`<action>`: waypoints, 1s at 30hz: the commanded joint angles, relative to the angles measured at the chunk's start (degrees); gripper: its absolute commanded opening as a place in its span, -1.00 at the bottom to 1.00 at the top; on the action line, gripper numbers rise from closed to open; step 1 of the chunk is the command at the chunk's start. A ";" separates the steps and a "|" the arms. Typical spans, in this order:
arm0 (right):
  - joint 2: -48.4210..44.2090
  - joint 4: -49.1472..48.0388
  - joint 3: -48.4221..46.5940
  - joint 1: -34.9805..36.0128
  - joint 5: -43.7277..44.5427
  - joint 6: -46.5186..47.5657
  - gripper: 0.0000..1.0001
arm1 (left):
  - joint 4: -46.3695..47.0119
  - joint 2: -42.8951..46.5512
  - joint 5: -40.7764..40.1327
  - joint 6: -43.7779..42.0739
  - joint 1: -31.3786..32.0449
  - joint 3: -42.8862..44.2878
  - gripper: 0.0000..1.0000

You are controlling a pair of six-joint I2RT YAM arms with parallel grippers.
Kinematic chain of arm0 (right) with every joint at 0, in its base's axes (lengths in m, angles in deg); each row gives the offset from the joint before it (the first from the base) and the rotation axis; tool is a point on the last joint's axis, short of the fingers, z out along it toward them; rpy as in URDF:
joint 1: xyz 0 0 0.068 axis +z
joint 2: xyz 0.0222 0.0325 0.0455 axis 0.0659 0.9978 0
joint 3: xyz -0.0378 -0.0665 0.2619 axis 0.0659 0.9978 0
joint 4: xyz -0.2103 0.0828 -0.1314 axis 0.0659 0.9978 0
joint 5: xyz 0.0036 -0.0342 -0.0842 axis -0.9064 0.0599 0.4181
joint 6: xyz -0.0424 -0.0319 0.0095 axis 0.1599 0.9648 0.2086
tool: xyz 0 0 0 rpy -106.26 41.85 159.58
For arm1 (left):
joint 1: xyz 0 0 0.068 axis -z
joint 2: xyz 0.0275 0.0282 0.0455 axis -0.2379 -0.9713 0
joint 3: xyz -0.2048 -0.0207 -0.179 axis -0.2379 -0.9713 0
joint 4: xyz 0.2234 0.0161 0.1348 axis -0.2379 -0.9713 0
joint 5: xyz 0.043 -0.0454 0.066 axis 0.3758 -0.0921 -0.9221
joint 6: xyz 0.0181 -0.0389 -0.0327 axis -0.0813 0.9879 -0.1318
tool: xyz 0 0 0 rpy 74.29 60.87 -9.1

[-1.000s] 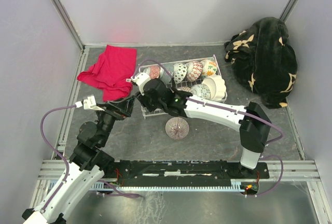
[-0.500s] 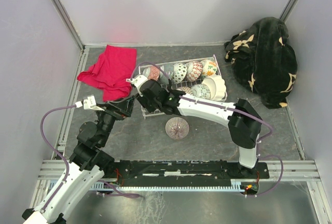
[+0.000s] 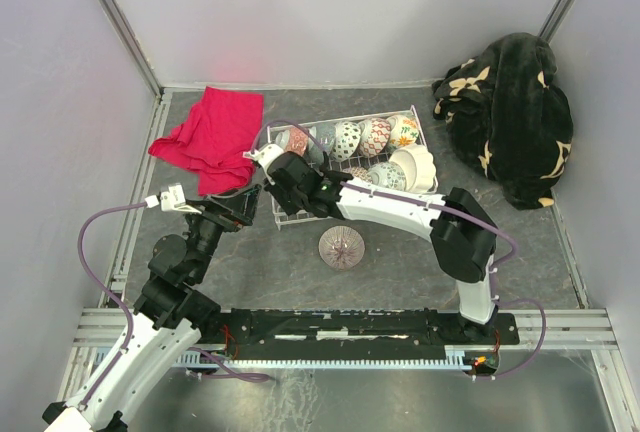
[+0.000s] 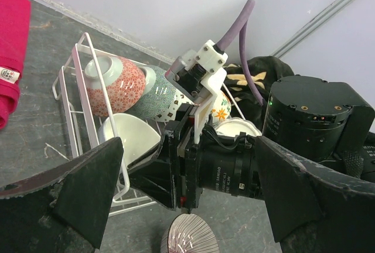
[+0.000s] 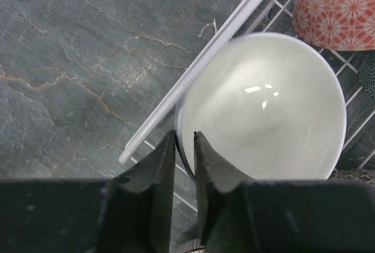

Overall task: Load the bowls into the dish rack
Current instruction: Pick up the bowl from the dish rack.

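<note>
One smooth, round white bowl [image 5: 263,112]

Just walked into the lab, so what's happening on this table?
The right end effector is closed on the rim of a plain white bowl at the left end of the dish rack, which holds several other bowls. The left end effector hangs open nearby. One ribbed bowl sits outside the rack.

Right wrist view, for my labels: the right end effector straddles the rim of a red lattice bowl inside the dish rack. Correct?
No. The right wrist view shows the right end effector straddling the rim of a plain white bowl inside the dish rack; the red lattice bowl lies beyond it.
</note>
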 commanded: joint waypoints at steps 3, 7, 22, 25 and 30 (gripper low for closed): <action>0.42 -0.53 -3.93 -0.45 0.46 -0.20 -0.74 | 1.60 0.42 -0.07 -1.75 0.22 1.88 0.99; -1.41 -0.95 -4.38 -0.75 -1.44 -0.77 -0.97 | 1.60 0.47 -0.07 -1.71 0.20 1.84 0.99; -15.89 -24.63 13.74 -9.17 -17.73 -18.21 -0.97 | 1.43 0.42 -0.26 -1.67 0.22 1.91 0.99; -17.34 -32.17 18.55 -10.90 -20.60 -22.33 -0.97 | 1.43 0.37 -0.29 -1.67 0.22 1.86 0.98; -17.02 -40.31 22.44 -12.23 -22.50 -27.08 -0.97 | 1.42 0.24 -0.23 -1.68 0.26 1.94 0.99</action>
